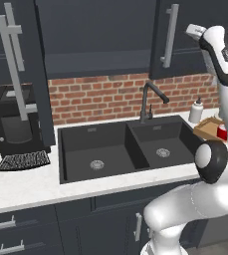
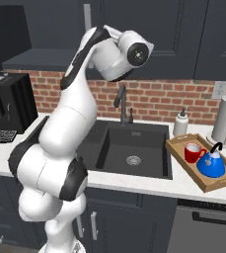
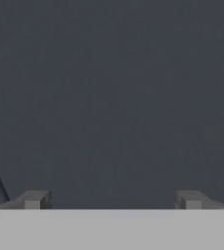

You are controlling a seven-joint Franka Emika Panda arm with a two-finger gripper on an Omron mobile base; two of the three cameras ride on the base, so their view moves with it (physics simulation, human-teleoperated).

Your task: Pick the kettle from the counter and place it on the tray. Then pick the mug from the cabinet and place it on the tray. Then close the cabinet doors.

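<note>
We see the blue kettle (image 2: 211, 164) and the red mug (image 2: 194, 152) both sitting in the wooden tray (image 2: 181, 158) near the right end of the worktop (image 2: 134, 185), just right of the black double sink (image 2: 129, 150); mug and kettle stand side by side, close together, the mug nearer the sink. A soap bottle (image 2: 181, 123) and a paper-towel roll (image 2: 225, 120) stand behind the tray against the brick wall. So we judge the two carrying steps done and the cabinet doors as what is left.

In the hand view our gripper (image 3: 112, 201) has its two fingertips spread wide apart with nothing between them, facing a flat dark charcoal surface close ahead; we cannot tell whether that is a door panel or the cabinet interior.

In the left base view the left cabinet door (image 1: 23, 74) stands swung out over the worktop's left part, above the coffee machine (image 1: 13, 122), its long silver bar handle (image 1: 13, 64) running vertically. The right door (image 1: 185, 37) looks closer to shut. The arm's hand is raised at cabinet height over the right of the sink, so the open left door lies well to its left, and pushing that door's outer face toward the cabinet seems the move ahead.
</note>
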